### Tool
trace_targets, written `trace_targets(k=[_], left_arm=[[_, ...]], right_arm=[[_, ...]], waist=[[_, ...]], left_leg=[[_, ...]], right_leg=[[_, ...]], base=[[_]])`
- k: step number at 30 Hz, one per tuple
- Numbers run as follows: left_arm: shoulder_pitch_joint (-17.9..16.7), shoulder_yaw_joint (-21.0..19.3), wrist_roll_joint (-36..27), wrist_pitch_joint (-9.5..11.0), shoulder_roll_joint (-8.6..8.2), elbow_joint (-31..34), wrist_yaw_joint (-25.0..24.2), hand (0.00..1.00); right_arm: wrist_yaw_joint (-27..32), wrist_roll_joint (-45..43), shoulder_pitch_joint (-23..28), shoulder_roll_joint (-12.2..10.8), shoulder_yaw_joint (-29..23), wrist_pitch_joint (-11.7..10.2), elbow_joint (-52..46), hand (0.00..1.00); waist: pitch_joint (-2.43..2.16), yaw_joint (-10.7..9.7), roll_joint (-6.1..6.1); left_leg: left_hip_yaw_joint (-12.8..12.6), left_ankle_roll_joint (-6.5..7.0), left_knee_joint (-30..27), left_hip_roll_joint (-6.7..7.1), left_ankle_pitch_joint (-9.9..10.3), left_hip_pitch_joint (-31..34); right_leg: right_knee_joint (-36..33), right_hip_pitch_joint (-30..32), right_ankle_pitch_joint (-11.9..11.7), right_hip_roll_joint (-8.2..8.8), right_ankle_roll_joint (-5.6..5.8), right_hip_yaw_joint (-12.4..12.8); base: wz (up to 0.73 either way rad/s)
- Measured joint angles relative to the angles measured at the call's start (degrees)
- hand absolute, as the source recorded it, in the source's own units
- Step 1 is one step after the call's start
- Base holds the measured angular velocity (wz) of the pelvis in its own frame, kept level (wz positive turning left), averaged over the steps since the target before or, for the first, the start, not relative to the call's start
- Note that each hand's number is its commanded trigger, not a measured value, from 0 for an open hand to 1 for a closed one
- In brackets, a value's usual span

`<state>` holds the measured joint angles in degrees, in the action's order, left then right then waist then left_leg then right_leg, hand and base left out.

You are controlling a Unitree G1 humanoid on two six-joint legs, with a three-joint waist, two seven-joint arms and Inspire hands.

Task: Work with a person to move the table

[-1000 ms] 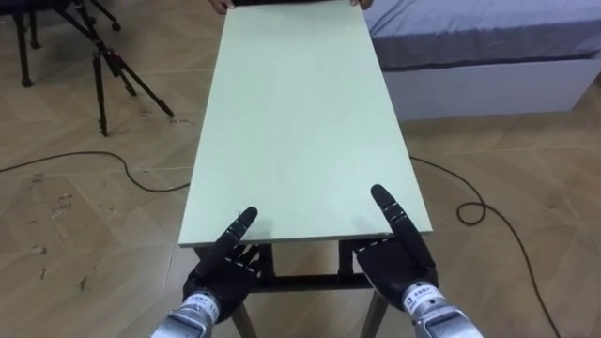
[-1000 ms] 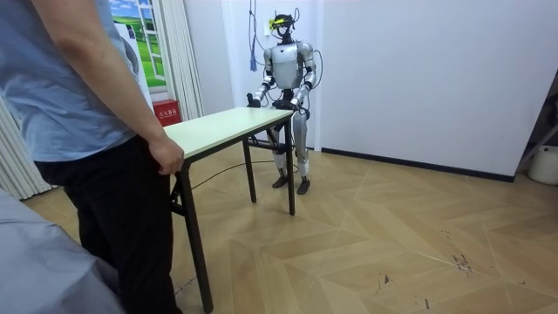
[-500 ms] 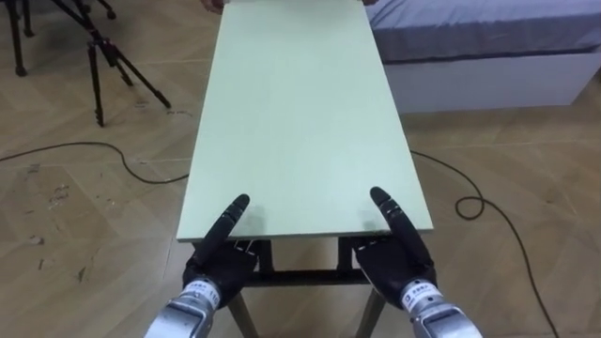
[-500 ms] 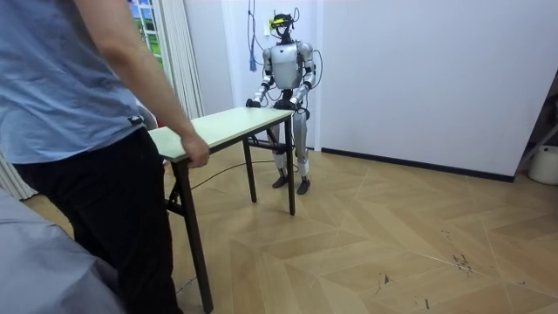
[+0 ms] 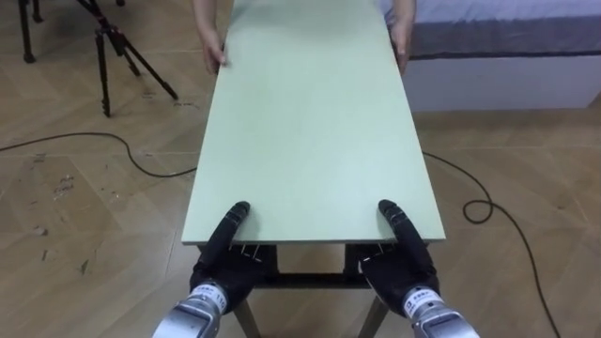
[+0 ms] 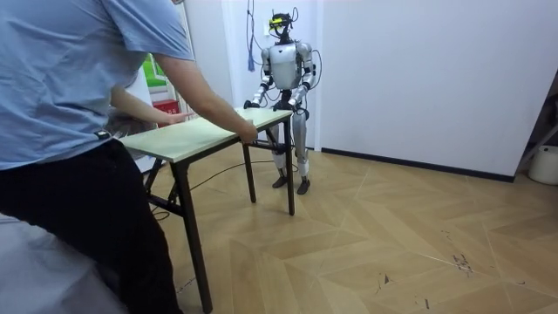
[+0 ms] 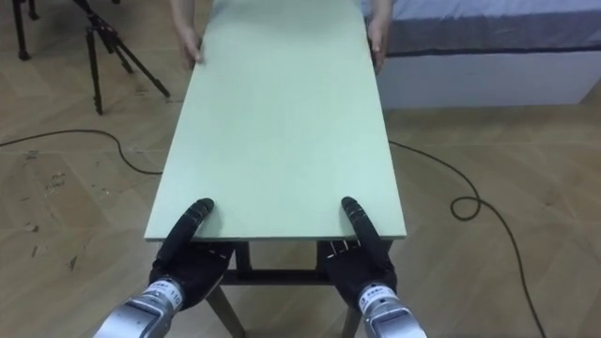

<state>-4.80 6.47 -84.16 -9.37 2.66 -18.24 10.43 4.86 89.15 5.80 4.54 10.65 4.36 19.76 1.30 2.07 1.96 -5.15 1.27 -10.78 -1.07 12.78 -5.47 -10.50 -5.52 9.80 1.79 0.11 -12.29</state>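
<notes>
The left hand (image 5: 223, 268) and right hand (image 5: 402, 270) sat at the near end of the table (image 5: 310, 122), one thumb laid on the top near each corner. The rest lay beneath, so a firm clamp could not be confirmed. At the far end a person's hands (image 5: 212, 49) held both long edges. A sudden pull from there could probably slip the top free, or swing it into the bed (image 5: 507, 66).

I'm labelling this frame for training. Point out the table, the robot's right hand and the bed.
table (image 5: 310, 122): left eye view, bare middle of its top.
right hand (image 5: 402, 270): left eye view, back of the hand, at the table's near end.
bed (image 5: 507, 75): left eye view, its white side.
</notes>
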Motion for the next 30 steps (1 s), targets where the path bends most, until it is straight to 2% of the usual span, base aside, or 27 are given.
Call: trace_targets(k=[9,15,18,23,27,30], left_arm=[[0.00,0.00,1.02,0.01,-0.17,0.06,-0.01,1.00],[-0.01,0.00,1.72,1.00,-1.81,0.39,-0.94,1.00],[-0.40,0.02,1.19,1.04,-2.06,1.91,-1.31,1.00],[-2.22,0.35,1.22,1.27,-2.02,6.38,-1.29,1.00],[-2.70,0.40,2.23,1.93,-1.77,7.80,-1.29,1.00],[-3.53,0.75,2.90,1.93,-1.68,9.27,-1.47,1.00]], right_arm=[[0.43,0.02,-0.09,-0.14,-0.08,-0.02,-0.21,1.00],[0.43,-0.84,-0.09,-0.02,-0.14,-1.42,-2.31,1.00],[0.43,-1.85,-0.08,0.09,-0.38,-1.72,-4.63,1.00],[0.44,-1.76,0.26,-0.07,-0.47,-1.85,-7.26,1.00],[0.46,-1.35,0.64,-0.57,-0.15,-2.01,-7.73,1.00],[0.14,-0.78,1.75,-0.54,1.31,-4.16,-8.80,1.00]], waist=[[-0.01,-0.05,0.01],[-0.05,-0.02,0.04],[-0.09,-0.12,-0.02],[-0.63,-0.31,0.67],[-0.70,-0.39,0.68],[-0.71,-0.40,0.66]], left_leg=[[-0.03,0.00,-0.11,0.04,0.00,0.26],[-0.32,0.02,-0.60,0.48,-0.02,0.95],[-0.45,0.03,-0.82,0.47,-0.04,1.02],[-0.79,0.10,-0.82,0.36,-0.75,0.82],[-1.16,-0.07,-0.61,0.22,-0.92,0.68],[-1.32,-0.10,-0.48,0.01,-0.93,0.58]], right_leg=[[-0.08,0.14,0.00,0.13,0.00,-0.47],[-0.12,0.62,0.00,0.20,0.00,-0.51],[-0.12,0.63,0.00,0.22,0.00,-0.44],[-0.39,0.61,-0.22,0.42,-0.26,-0.26],[-0.42,0.58,-0.45,0.15,-0.51,0.56],[-0.36,0.60,-0.46,-0.06,-0.52,1.07]], base=[[0.00],[0.00],[0.00],[0.00],[-0.10],[-0.04]])
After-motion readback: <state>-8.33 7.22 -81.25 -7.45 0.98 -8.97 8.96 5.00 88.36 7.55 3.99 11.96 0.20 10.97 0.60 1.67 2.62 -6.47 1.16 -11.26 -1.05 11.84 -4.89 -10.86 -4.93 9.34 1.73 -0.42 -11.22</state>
